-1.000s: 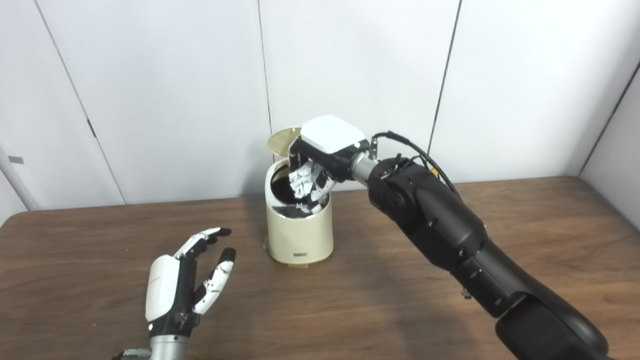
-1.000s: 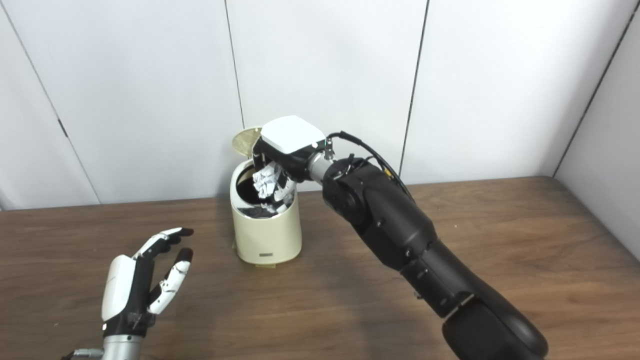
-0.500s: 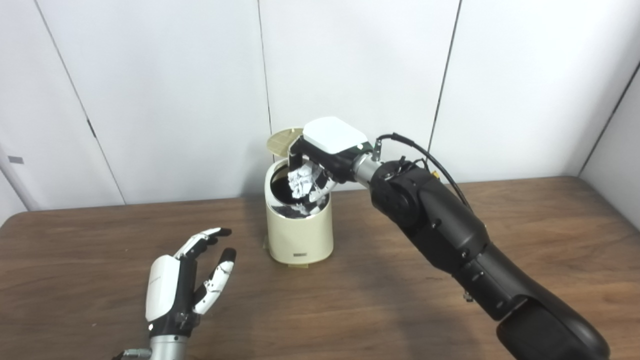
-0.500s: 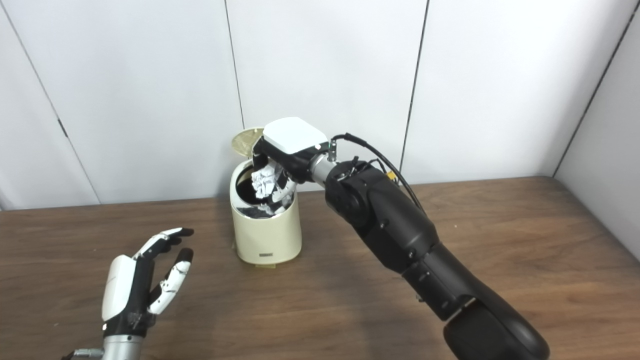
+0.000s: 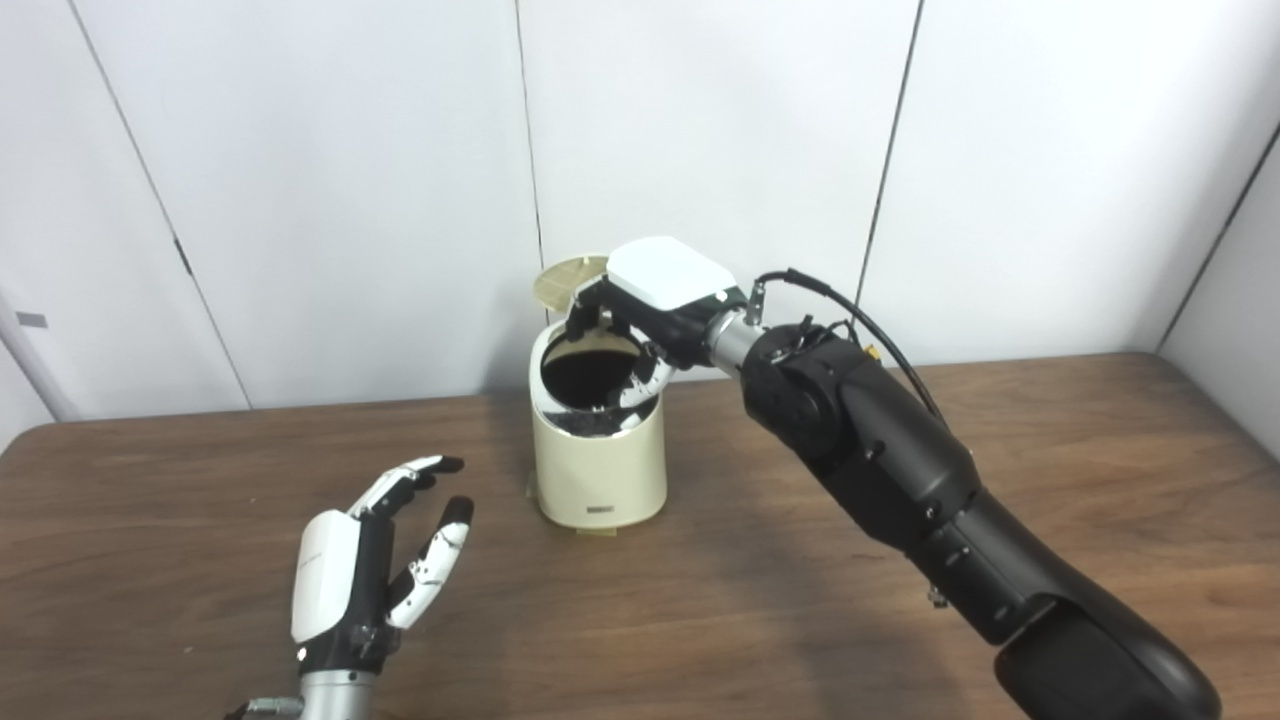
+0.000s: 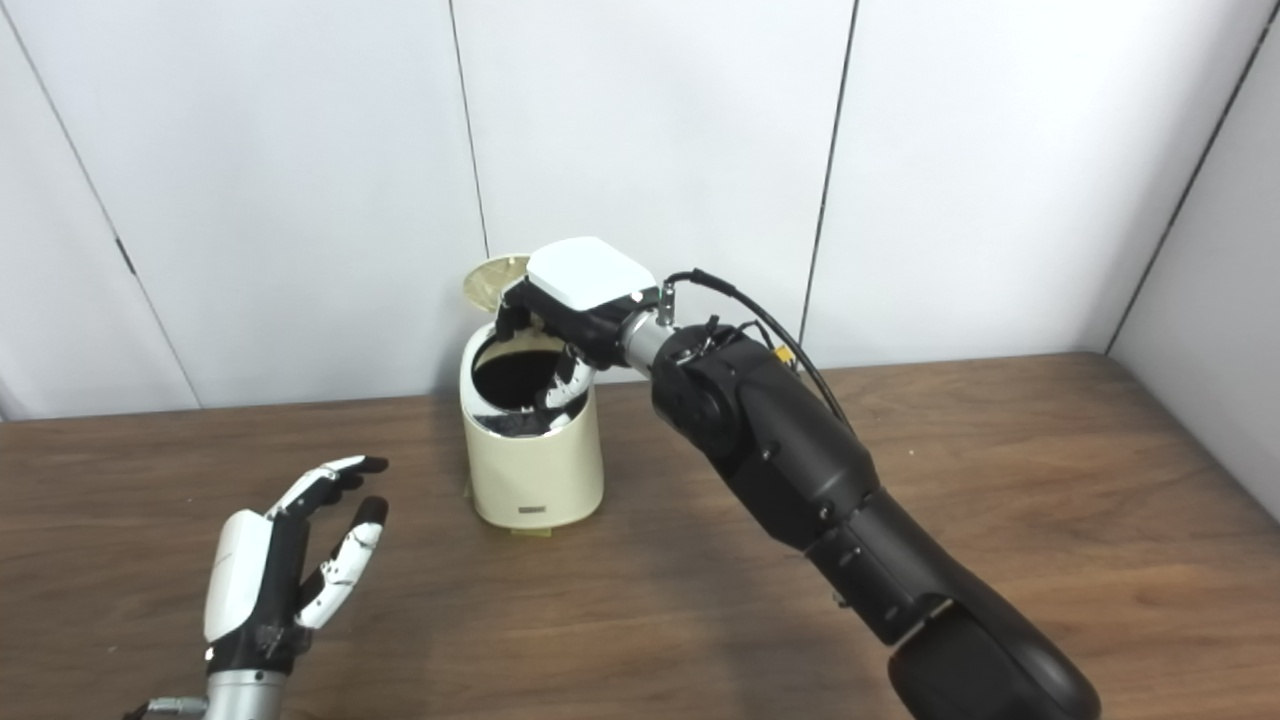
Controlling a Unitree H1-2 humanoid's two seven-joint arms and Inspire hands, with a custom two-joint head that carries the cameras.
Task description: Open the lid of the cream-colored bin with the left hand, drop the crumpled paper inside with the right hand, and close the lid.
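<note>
So from my seat, the right hand (image 5: 640, 310) is parked right over the mouth of the cream-colored bin (image 5: 598, 470), palm down, white back plate facing up. Its fingers (image 5: 582, 312) are spread apart and curl down over the far rim, the thumb dips toward the near rim at about 3 o'clock of the opening, and there's nothing in its grasp. The crumpled paper isn't visible anywhere in either view; the inside of the bin is just dark from here, so I can't tell whether it's sitting down there.

The lid (image 5: 565, 281) stands flipped up behind the bin at roughly 11 o'clock of the opening, tucked just behind the fingers, close to touching them, though I can't tell if it actually does. The bin itself sits upright on the wooden table (image 5: 1050, 460), toward the back near the white wall panels (image 5: 300, 180).

The left hand (image 5: 370, 570) is well apart from all that, off at about 7 o'clock from the bin, well above the table with its fingers open and pointing up toward the bin, holding nothing.
</note>
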